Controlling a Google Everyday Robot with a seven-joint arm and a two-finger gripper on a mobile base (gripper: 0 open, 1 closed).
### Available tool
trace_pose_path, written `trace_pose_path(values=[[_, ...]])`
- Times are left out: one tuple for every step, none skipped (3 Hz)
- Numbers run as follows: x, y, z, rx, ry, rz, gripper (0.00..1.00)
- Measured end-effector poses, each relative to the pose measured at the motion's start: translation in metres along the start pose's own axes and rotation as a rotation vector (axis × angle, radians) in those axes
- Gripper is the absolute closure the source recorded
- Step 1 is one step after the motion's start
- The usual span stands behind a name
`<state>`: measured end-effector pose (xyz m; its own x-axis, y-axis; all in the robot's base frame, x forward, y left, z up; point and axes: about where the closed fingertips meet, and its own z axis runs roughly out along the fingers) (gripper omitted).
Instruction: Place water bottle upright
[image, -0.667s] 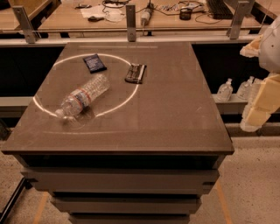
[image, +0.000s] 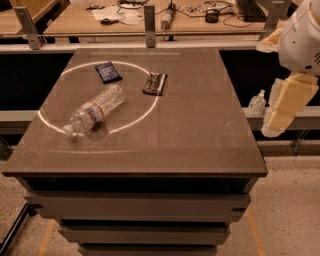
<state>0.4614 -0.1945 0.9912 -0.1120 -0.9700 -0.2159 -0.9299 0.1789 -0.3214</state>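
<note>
The water bottle (image: 97, 109) lies on its side on the brown table (image: 200, 130), left of centre. It is clear and ribbed, with a white label banded red and blue. Its white cap end points to the front left, over the edge of a white ring marked on the tabletop. My gripper (image: 272, 127), cream-coloured under a white arm (image: 302, 37), hangs beyond the table's right edge, far from the bottle and holding nothing that I can see.
A flat dark blue packet (image: 108, 71) and a dark oblong object (image: 155, 83) lie on the ring's far side. A small clear pump-top bottle (image: 257, 102) stands on a lower shelf to the right. A cluttered wooden bench (image: 150, 20) runs behind.
My gripper and arm have shifted slightly left and up, towards the table's right edge. The bottle and other objects have not moved.
</note>
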Motion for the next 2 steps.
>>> trace_pose_path(values=[[-0.046,-0.028,0.006,0.046,-0.023,-0.175,0.0],[-0.097,-0.046,0.018,0.092,-0.001,-0.363,0.0]])
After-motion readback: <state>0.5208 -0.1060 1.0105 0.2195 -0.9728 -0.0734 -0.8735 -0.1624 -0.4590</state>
